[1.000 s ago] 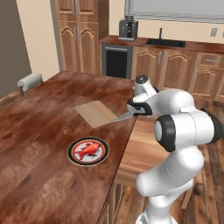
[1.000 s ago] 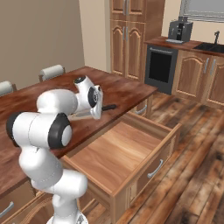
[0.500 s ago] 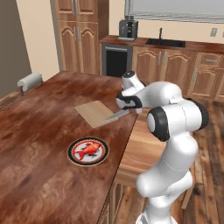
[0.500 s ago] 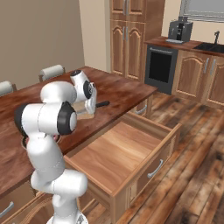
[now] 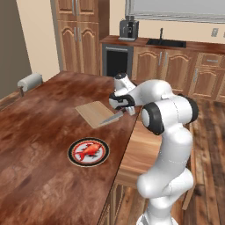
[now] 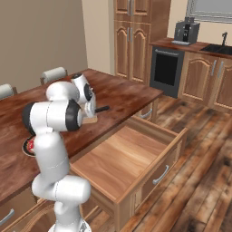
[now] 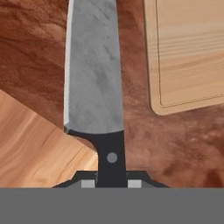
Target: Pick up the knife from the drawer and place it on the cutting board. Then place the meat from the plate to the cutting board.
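I have the gripper (image 5: 124, 110) clamped on the knife (image 7: 94, 87) by its black handle, blade out over the table edge, just beside the cutting board (image 5: 96, 113). I judge it light, rigid, slick-bladed; the handle is the right hold.
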